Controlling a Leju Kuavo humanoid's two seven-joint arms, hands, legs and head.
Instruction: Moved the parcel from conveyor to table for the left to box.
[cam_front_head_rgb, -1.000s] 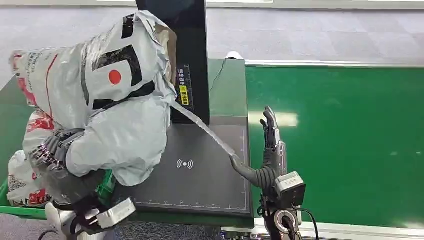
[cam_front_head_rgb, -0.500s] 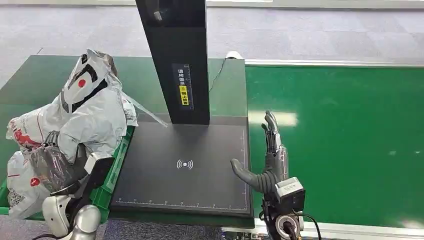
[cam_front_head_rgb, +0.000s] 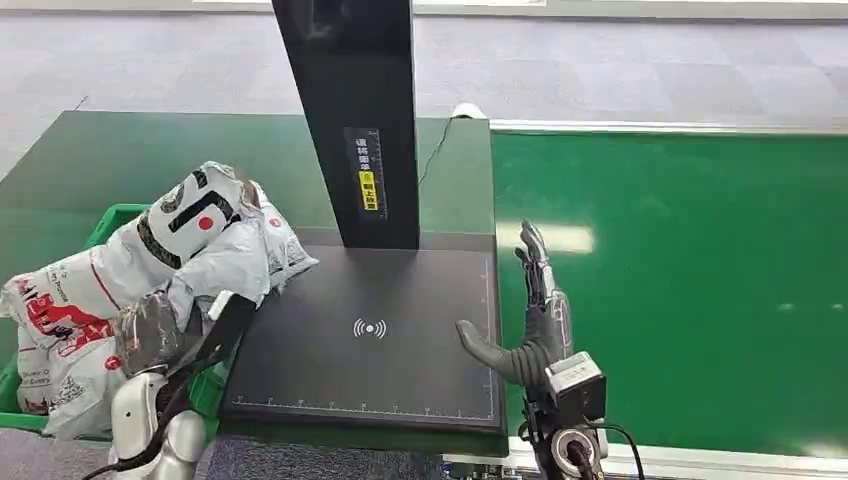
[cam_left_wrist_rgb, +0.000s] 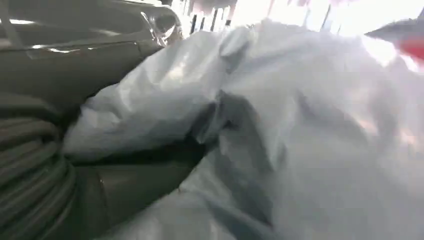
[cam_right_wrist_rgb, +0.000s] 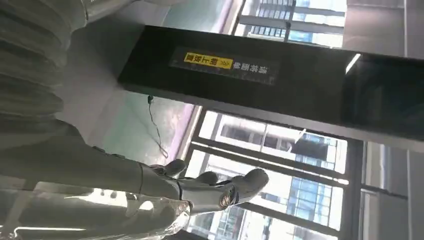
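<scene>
Parcel at the bin; release pending.
Your left hand (cam_front_head_rgb: 150, 335) grips the parcel (cam_front_head_rgb: 195, 245) over the bin (cam_front_head_rgb: 105, 217); right hand (cam_front_head_rgb: 535, 320) fingers spread, idle beside the conveyor (cam_front_head_rgb: 700, 280).

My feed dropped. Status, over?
Left robot hand grips parcel over green bin. Right robot hand open, empty. Nothing blocking.
</scene>
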